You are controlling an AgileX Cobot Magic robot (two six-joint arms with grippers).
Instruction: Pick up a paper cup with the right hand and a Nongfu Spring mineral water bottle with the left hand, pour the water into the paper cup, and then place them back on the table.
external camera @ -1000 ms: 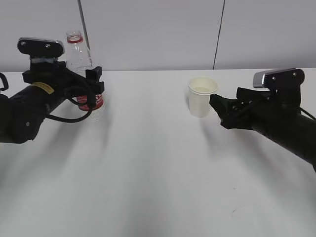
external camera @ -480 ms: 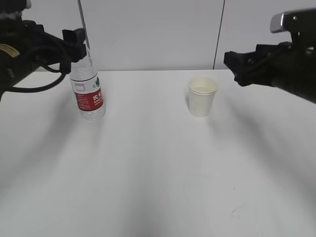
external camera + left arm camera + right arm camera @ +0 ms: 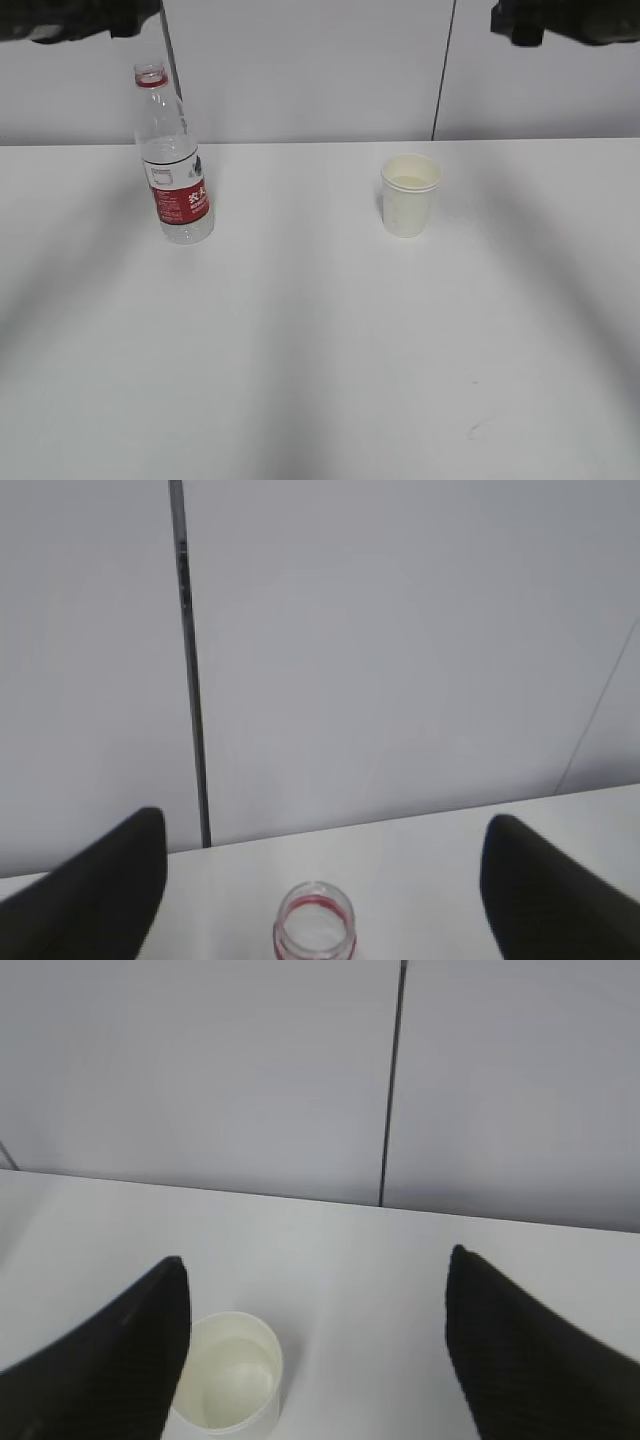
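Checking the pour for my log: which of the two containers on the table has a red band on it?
The water bottle, standing on the left: red neck ring and red label. The paper cup on the right is plain cream-white.

You have the Nongfu Spring mineral water bottle [image 3: 173, 160] upright on the desk [image 3: 320, 360], toward its far left corner. The paper cup [image 3: 410, 195] stands upright well to its right, near the far edge, right of centre.
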